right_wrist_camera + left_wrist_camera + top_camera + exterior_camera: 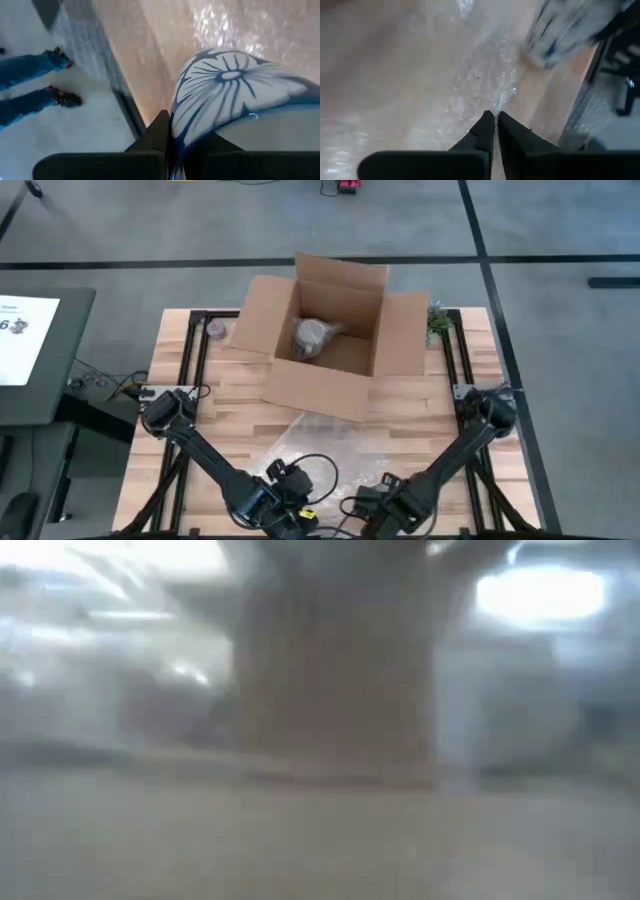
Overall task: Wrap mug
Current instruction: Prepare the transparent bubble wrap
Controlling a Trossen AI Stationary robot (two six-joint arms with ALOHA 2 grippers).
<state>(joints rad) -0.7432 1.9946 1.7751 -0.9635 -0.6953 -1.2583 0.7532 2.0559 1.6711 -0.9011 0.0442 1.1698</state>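
Mug [235,95]: white w/ blue flower pattern, at table's near edge, held by right gripper [172,131], fingers closed on its rim; also seen blurred in left wrist view, just beside the wrap. Left gripper [495,119]: near edge too, fingers pinched together on edge of bubble wrap [470,80], sheet lying flat on wood table [240,395] in front of box [325,330]. Box: open cardboard, mid-table, a wrapped bundle [313,337] inside; person's legs [30,85] on floor beside table.
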